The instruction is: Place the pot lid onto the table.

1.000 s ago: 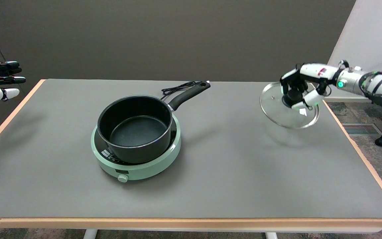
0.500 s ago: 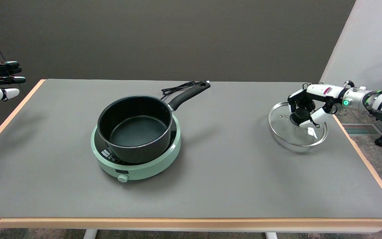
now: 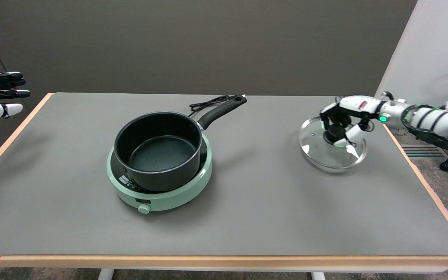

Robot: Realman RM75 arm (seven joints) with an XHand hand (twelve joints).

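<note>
Glass pot lid [image 3: 332, 149] held just above the table [image 3: 247, 217] near its right edge — knob up, directly under the right hand [image 3: 340, 124]. Fingers [image 3: 350, 134] clasped round the black knob, not yet released. Still to set down and let go.

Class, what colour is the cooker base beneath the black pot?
Pale mint green, the cooker base shows best in the head view, under the pot.

Pot [image 3: 158, 149] on cooker [image 3: 161, 182], lid [image 3: 332, 149] well right, held above table [image 3: 247, 217].
</note>
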